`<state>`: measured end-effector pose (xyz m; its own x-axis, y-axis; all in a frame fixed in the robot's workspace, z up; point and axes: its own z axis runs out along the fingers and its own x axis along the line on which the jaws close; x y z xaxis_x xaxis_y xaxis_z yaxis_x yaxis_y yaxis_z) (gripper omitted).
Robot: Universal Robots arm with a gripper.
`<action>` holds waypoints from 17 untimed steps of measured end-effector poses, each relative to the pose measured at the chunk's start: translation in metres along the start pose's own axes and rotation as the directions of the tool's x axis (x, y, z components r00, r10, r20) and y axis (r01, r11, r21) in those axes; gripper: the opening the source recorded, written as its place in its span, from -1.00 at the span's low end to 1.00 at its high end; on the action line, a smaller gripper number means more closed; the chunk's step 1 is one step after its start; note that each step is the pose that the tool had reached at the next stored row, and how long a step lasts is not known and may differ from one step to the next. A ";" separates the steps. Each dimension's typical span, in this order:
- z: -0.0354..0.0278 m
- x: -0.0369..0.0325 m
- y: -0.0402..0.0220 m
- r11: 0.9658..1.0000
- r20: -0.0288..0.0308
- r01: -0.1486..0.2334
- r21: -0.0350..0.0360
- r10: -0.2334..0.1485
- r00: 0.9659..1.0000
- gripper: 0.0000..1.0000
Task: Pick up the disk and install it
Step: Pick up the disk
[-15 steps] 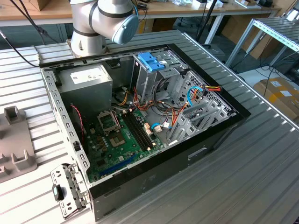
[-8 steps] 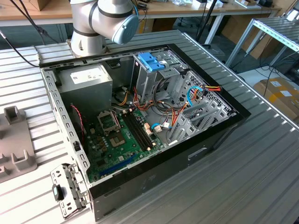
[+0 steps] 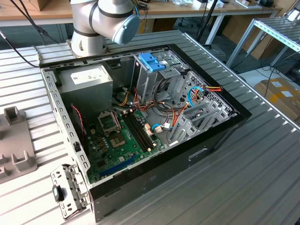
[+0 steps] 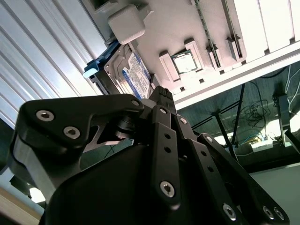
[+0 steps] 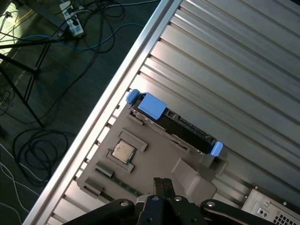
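The disk lies on its edge in a slot of a grey holder tray. It is a dark flat drive in a light blue carrier, with blue tabs at both ends. In the second wrist view the disk shows its labelled face. My gripper hovers above the tray, short of the disk and apart from it. Its two black fingertips sit together with nothing between them. In the second wrist view the gripper points toward the disk's near end.
A processor chip rests in the same tray. An open computer case stands on the ribbed metal table, with a blue latch piece on its grey drive cage. The arm's base stands behind the case. Cables lie on the floor beyond the table edge.
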<state>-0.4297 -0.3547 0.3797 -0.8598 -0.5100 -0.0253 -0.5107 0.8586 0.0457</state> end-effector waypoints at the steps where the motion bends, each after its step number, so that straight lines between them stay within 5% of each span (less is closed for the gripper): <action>1: 0.0000 0.0000 0.0000 1.000 0.000 0.001 0.000 -0.001 1.000 -0.79; 17: 0.0000 0.0000 0.0000 0.999 -0.002 0.051 -0.001 -0.051 0.999 -0.79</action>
<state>-0.4298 -0.3547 0.3796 -0.8325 -0.5534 -0.0253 -0.5540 0.8313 0.0457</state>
